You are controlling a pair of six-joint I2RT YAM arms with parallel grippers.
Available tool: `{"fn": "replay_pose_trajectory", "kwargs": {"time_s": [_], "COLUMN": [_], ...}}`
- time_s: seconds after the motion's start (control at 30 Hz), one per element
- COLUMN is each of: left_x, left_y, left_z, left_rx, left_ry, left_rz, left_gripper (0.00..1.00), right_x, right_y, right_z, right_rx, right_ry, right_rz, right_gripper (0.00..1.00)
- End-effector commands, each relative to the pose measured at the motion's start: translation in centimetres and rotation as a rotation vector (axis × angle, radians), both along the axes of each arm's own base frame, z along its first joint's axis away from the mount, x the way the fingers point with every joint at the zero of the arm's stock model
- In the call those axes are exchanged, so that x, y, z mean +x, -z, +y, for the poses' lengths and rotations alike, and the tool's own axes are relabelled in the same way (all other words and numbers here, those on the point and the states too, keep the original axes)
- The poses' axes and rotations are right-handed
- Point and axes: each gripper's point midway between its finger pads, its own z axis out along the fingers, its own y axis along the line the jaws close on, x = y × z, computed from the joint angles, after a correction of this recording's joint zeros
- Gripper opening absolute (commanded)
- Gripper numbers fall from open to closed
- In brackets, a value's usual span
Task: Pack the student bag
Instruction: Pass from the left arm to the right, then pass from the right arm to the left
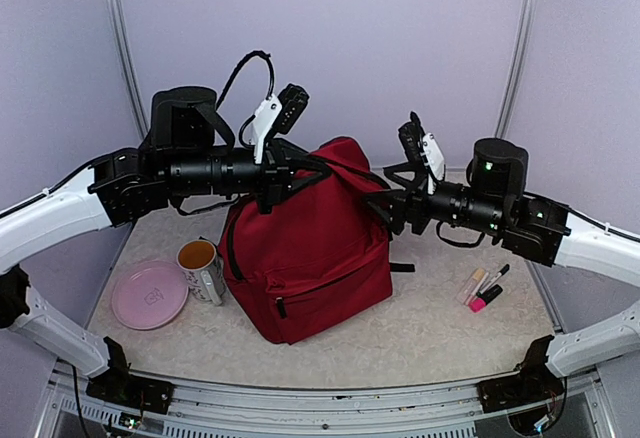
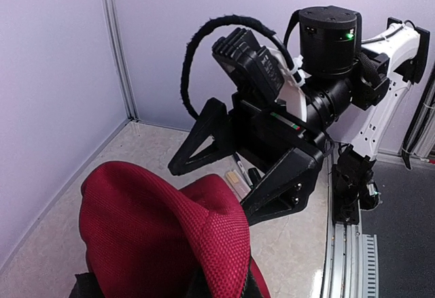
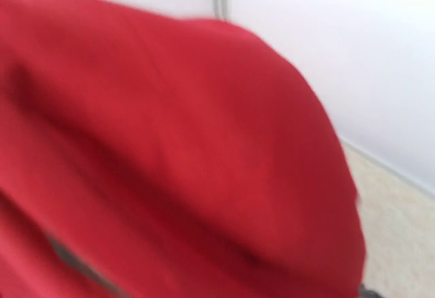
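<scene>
The student bag (image 1: 310, 248), a large dark red backpack with black straps, stands upright mid-table. My left gripper (image 1: 298, 176) is at its top left and is shut on the bag's upper edge. In the left wrist view, red mesh fabric (image 2: 149, 230) rises right in front of the camera and hides the fingers. My right gripper (image 1: 383, 198) hangs wide open at the bag's upper right. Its two black fingers (image 2: 282, 186) spread just behind the raised fabric. The right wrist view is filled with blurred red bag fabric (image 3: 170, 155), and no fingers show there.
A pink plate (image 1: 149, 295) and a mug (image 1: 202, 270) sit left of the bag. A yellowish highlighter, a black pen and a pink highlighter (image 1: 485, 288) lie on the table to the right. White walls close in the back and sides.
</scene>
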Motion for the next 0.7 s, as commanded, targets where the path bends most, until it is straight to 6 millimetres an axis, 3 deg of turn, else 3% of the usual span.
{"fn": "replay_pose_trajectory", "kwargs": {"time_s": [0.0, 0.07, 0.1, 0.13, 0.17, 0.23, 0.37, 0.53, 0.67], "left_x": [-1.4, -1.5, -1.5, -1.6, -1.5, -1.2, 0.4, 0.0, 0.2], "left_y": [-2.7, -2.5, -2.4, -2.2, -2.0, -1.5, 0.7, 5.9, 8.8], "left_z": [0.7, 0.8, 1.0, 1.2, 1.5, 2.2, 5.6, 8.9, 11.1], "left_rx": [-0.077, -0.070, -0.067, -0.060, -0.051, -0.024, 0.045, 0.097, 0.055], "left_ry": [0.051, 0.046, 0.042, 0.036, 0.023, -0.029, -0.231, -0.355, -0.448], "left_rz": [-0.060, -0.055, -0.056, -0.058, -0.059, -0.055, 0.017, 0.126, 0.204], "left_gripper": [0.00, 0.00, 0.09, 0.23, 0.42, 0.71, 0.97, 0.99, 0.99], "right_x": [-0.6, -0.4, -0.2, 0.1, 0.6, 1.3, 2.8, 3.5, 3.9], "right_y": [1.3, 0.9, 0.5, 0.1, -0.2, -0.9, -2.7, -4.5, -4.8], "right_z": [2.1, 2.4, 2.4, 2.2, 1.9, 1.1, -0.6, -1.5, -1.7], "right_rx": [-0.072, -0.065, -0.055, -0.044, -0.036, -0.023, 0.002, 0.039, 0.052], "right_ry": [-0.099, -0.098, -0.088, -0.068, -0.036, 0.016, 0.097, 0.093, 0.073], "right_rz": [0.008, 0.005, 0.004, 0.001, -0.002, -0.013, -0.042, -0.103, -0.125], "right_gripper": [0.78, 0.45, 0.26, 0.07, 0.00, 0.00, 0.00, 0.00, 0.00]}}
